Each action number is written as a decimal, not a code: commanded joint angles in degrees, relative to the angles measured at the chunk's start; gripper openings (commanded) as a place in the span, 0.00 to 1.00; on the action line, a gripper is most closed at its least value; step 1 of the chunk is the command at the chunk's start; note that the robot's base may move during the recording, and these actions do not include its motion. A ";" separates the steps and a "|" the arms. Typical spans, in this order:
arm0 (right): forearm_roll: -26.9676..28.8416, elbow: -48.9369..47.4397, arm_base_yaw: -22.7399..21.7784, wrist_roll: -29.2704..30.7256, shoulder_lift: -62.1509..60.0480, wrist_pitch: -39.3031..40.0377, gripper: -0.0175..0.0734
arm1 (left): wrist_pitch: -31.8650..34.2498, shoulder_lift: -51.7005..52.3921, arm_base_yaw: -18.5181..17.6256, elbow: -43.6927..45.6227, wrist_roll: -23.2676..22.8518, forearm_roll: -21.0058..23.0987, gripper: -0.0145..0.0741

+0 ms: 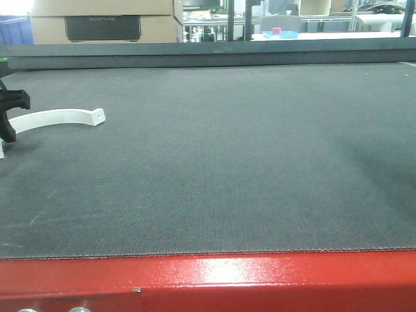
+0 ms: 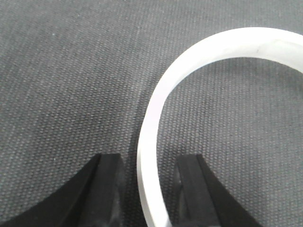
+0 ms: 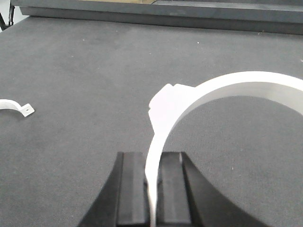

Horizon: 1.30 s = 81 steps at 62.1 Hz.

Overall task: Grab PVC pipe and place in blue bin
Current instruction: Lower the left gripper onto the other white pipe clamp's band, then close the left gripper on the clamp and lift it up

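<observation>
Right wrist-mounted: PVC pipe (image 3: 246,84) tight between right fingers (image 3: 131,189)

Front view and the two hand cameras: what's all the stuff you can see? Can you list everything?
lying pipe piece: 1, white, curved, on the mat's left side, one end between the left gripper's open jaws
held pipe piece: 1, white, curved, pinched in the right gripper
mat: 1, dark grey, covering the table
table edge: 1, red, nearest the front camera
cardboard boxes: at least 2, tan, stacked far back left
blue container: 1, blue, back left corner, mostly cut off
left gripper: 1, black, open
right gripper: 1, black, shut
</observation>
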<state>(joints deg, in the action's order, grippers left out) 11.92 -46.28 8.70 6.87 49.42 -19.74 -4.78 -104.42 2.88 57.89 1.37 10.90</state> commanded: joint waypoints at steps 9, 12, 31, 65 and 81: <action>0.04 -0.44 -0.06 0.27 -0.38 2.13 0.01 | 0.12 -0.48 -0.28 0.19 -0.39 0.51 0.28; 0.04 -0.44 -0.06 0.27 -0.38 2.13 0.01 | 0.09 -0.48 -0.28 0.19 -0.39 0.51 0.22; 0.04 -0.44 -0.06 0.27 -0.38 2.13 0.01 | -0.29 -0.48 -0.28 0.19 -0.39 0.51 0.04; 0.14 -0.44 -0.06 0.27 -1.48 4.84 0.01 | -0.63 12.31 -0.28 0.19 -0.39 -0.86 0.04; 0.14 -0.44 -0.06 0.27 -4.31 3.50 0.01 | -3.99 21.11 -0.28 -0.71 -0.39 -0.86 0.04</action>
<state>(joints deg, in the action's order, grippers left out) 11.92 -46.28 8.70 6.89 46.18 -17.06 -8.95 -86.64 2.88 57.71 1.39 10.03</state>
